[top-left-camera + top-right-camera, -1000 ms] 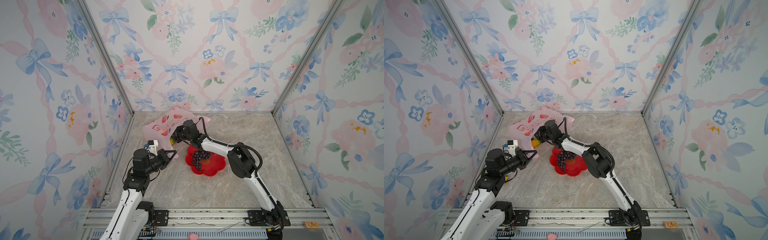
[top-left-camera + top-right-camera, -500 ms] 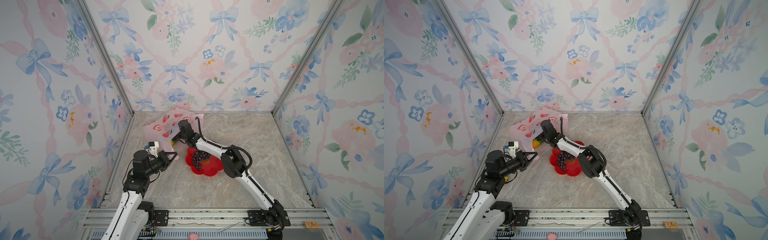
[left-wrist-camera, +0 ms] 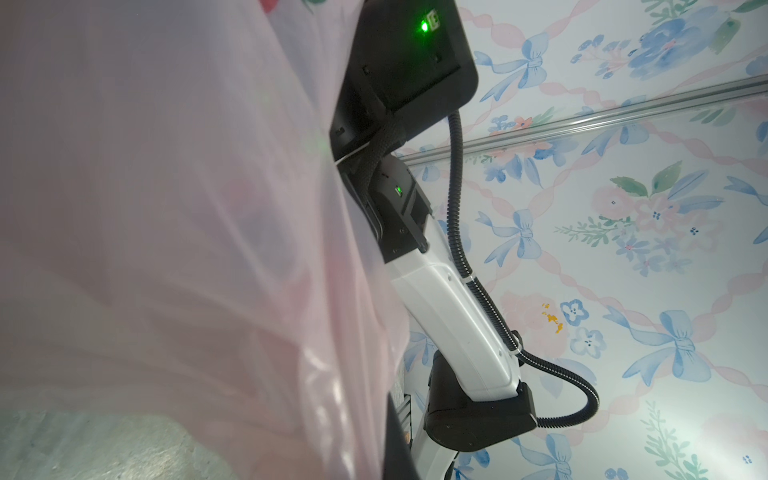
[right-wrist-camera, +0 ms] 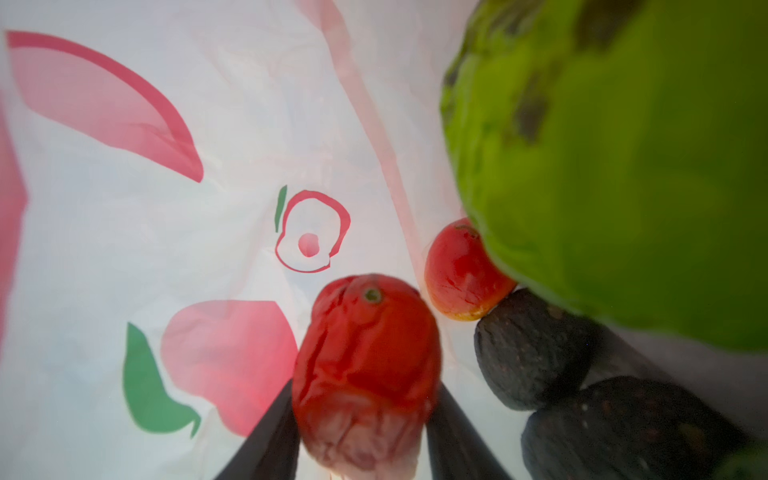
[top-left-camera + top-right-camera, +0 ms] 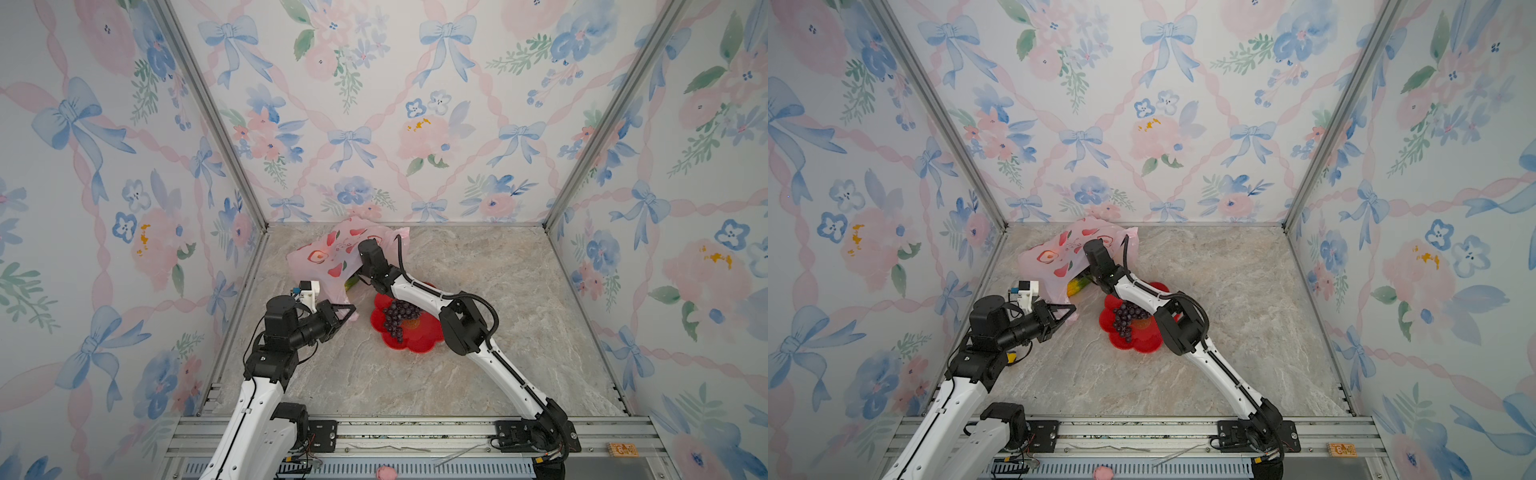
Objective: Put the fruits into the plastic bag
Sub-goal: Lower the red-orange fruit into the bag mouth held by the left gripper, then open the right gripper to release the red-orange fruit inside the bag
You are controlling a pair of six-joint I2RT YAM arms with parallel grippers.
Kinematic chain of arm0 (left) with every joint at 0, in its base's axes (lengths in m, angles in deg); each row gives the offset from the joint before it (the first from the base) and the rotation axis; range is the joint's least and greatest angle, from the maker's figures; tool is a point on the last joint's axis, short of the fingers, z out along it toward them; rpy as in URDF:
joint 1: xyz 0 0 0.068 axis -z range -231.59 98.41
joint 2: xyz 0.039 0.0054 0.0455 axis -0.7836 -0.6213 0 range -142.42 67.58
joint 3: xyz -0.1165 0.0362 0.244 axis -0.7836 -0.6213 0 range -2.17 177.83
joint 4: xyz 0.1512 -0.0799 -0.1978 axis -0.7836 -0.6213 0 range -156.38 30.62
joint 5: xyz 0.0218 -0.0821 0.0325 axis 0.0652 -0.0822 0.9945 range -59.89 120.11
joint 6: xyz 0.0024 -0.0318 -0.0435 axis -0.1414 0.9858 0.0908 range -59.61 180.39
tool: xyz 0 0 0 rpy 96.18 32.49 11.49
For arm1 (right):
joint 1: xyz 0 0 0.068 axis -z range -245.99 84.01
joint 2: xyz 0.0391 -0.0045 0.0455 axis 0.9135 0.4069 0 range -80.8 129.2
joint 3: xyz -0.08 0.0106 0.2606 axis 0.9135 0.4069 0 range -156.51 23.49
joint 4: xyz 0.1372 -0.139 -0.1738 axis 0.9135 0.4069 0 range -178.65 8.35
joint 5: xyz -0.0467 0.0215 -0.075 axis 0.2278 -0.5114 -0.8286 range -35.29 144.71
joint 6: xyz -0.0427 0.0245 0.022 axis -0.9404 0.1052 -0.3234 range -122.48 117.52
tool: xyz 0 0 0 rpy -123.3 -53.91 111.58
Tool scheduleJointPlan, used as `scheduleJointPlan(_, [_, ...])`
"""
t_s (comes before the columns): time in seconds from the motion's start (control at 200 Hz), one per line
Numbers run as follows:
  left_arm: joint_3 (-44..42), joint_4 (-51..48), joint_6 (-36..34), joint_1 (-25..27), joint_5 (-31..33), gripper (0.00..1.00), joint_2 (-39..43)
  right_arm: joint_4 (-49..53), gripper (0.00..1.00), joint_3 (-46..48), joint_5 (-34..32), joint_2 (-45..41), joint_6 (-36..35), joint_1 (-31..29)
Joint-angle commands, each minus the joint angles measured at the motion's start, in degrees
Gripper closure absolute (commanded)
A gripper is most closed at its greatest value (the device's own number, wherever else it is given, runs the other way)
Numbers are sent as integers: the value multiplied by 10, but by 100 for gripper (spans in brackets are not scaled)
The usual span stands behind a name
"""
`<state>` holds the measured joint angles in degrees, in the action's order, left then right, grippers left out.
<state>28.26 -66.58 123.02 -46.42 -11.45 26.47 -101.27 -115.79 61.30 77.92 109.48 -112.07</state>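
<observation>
The pink plastic bag (image 5: pixel 328 257) (image 5: pixel 1059 259) lies at the back left of the table in both top views. My left gripper (image 5: pixel 348 309) (image 5: pixel 1070 309) is shut on its near edge, holding the mouth up; pink film (image 3: pixel 166 208) fills the left wrist view. My right gripper (image 4: pixel 361 386) is inside the bag, out of sight in the top views. A red mango (image 4: pixel 365 345) sits between its fingers, both against its sides. Beyond lie another mango (image 4: pixel 461 274), two blackish ovals (image 4: pixel 532 349) and a green fruit (image 4: pixel 623 166). A yellow-green fruit (image 5: pixel 1077 286) shows at the mouth. The grape bunch (image 5: pixel 397 318) lies on the plate.
The red flower-shaped plate (image 5: pixel 424 340) stands just right of the bag, under my right forearm (image 5: pixel 415 291). Floral walls close in the left, back and right sides. A metal rail (image 5: pixel 415 432) runs along the front.
My right arm has reached further into the bag with the mango. The left gripper has kept its hold on the bag's edge and has not moved.
</observation>
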Motion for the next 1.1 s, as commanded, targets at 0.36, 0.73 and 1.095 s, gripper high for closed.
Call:
scheduleJointPlan(0.36, [31, -8, -37, -21, -22, 100, -29, 9, 27, -35, 12, 1, -10, 20])
scheduleJointPlan(0.73, [52, 4, -42, -25, -12, 100, -58, 2, 24, 25, 63, -55, -12, 23])
scheduleJointPlan(1.095, [64, 21, -32, -27, 6, 100, -65, 7, 24, 68, 123, -96, -14, 27])
